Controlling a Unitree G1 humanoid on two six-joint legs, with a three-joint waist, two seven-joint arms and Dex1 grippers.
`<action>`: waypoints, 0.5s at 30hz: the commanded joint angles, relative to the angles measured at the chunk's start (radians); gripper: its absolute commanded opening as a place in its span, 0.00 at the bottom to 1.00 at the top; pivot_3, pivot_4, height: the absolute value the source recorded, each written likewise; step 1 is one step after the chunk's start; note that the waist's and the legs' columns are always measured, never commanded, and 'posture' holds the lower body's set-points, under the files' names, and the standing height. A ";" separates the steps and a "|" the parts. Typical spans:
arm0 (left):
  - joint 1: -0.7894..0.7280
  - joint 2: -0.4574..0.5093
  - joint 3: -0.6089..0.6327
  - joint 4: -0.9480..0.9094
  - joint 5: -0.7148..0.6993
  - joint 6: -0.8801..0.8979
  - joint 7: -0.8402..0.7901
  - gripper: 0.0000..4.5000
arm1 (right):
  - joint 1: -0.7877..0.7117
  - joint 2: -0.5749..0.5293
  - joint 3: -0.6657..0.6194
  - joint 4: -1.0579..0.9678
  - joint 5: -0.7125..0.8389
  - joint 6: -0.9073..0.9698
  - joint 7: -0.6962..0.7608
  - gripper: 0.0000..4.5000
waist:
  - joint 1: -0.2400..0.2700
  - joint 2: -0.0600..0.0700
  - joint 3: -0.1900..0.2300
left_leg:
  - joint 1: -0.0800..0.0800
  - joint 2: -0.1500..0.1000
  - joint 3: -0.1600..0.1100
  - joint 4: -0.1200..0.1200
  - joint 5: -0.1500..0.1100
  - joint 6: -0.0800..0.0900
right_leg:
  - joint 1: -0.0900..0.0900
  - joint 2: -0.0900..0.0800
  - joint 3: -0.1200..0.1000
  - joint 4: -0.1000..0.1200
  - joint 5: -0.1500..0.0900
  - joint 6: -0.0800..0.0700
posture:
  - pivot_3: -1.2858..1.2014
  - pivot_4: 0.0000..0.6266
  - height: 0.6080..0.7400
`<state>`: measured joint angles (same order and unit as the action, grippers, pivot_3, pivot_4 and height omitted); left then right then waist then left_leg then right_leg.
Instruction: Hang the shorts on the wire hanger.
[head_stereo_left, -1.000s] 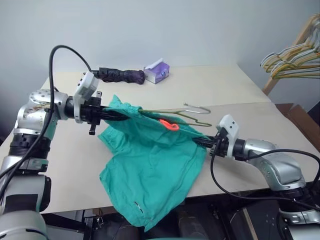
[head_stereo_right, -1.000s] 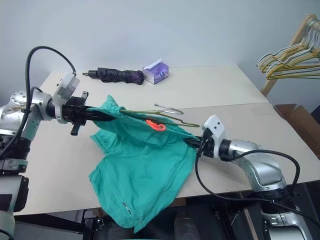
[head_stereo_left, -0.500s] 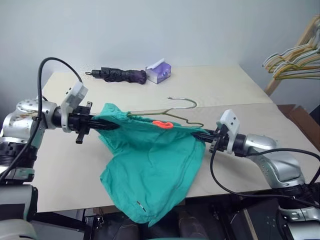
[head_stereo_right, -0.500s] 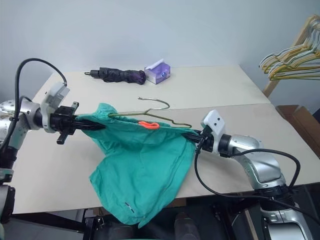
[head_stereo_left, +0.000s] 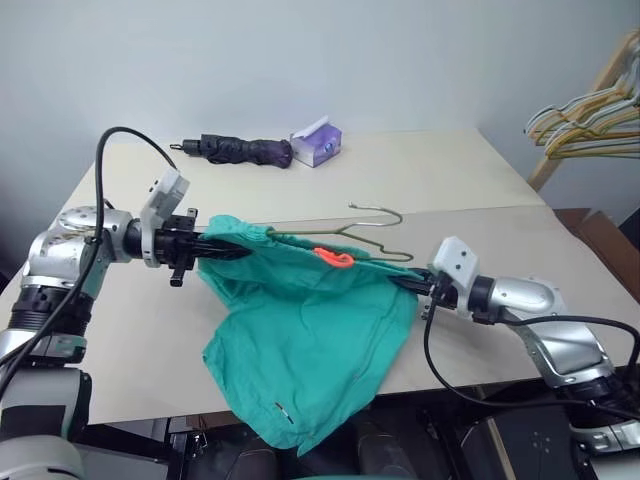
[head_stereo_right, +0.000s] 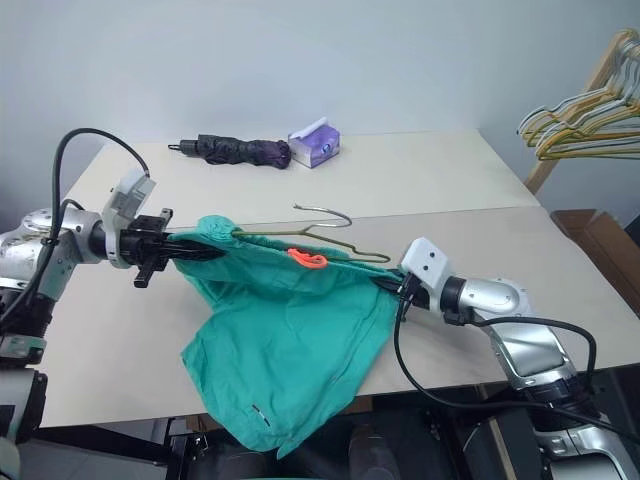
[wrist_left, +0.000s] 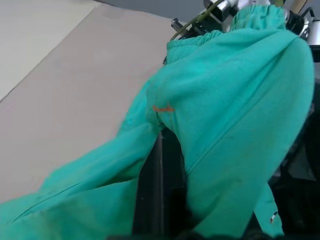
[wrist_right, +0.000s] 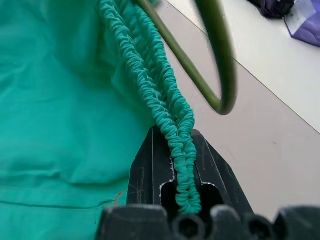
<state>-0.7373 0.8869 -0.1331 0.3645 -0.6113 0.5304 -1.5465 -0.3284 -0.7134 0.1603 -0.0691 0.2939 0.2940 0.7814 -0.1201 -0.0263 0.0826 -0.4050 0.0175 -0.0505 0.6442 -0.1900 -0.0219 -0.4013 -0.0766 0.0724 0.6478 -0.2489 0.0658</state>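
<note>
While the shorts (head_stereo_left: 310, 340) are stretched by their waistband between the two hands above the table (head_stereo_left: 430, 170), the step in hand looks like seating the cloth on the wire hanger (head_stereo_left: 350, 232), which seems threaded along the waistband with its hook standing up at about twelve o'clock from the orange-red tag (head_stereo_left: 335, 258). Seen from the head, the left hand (head_stereo_left: 232, 252) sits at nine o'clock of the shorts with its fingers closed on the gathered edge there, and the right hand (head_stereo_left: 412, 284) sits at three o'clock; its wrist view shows the fingers (wrist_right: 150, 165) pinched on the elastic waistband, with a bend of the hanger's wire just beside them. The legs of the shorts droop off the near table edge toward six o'clock. Whether the hanger's arms actually sit inside the waistband or only lie along it is hard to tell, since the cloth hides most of the wire. Judged from this, the garment is not yet hung: it is carried by the hands, not by the wire. The next move calls for keeping the band taut and getting the wire to bear the cloth before either grip lets go, since a slack band could slide off one shoulder of the hanger. A folded umbrella (head_stereo_left: 240, 150) and a purple box (head_stereo_left: 318, 142) lie side by side at the far edge.
</note>
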 joint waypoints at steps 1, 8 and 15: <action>-0.034 0.054 0.137 0.011 -0.045 0.009 -0.051 0.00 | -0.008 -0.025 -0.048 0.181 -0.096 0.021 -0.073 0.00 | -0.003 0.000 0.000 | 0.000 0.000 0.000 0.000 0.000 0.000 | 0.000 0.000 0.000 0.000 0.000 0.000 | 0.47 0.06 1.00; -0.042 0.011 0.183 -0.009 -0.064 0.038 0.017 0.00 | 0.013 -0.012 -0.021 0.102 -0.020 0.008 0.071 0.00 | -0.001 0.000 0.000 | -0.001 0.000 0.000 0.000 0.000 0.000 | 0.000 0.000 0.000 0.000 0.000 0.000 | 0.48 0.06 1.00; -0.039 -0.052 0.249 -0.071 -0.106 0.104 0.105 0.00 | 0.052 -0.026 -0.005 0.077 -0.038 0.022 0.104 0.00 | 0.002 0.000 0.000 | 0.001 0.000 -0.001 0.001 0.000 0.000 | 0.001 0.000 -0.001 0.000 0.000 0.000 | 0.48 0.06 1.00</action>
<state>-0.7393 0.8124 0.0022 0.3097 -0.6696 0.6263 -1.4550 -0.2900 -0.7170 0.1813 -0.0488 0.3138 0.2760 0.9182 -0.1181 -0.0266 0.0827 -0.4035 0.0174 -0.0512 0.6448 -0.1900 -0.0219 -0.3994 -0.0768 0.0719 0.6478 -0.2488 0.0659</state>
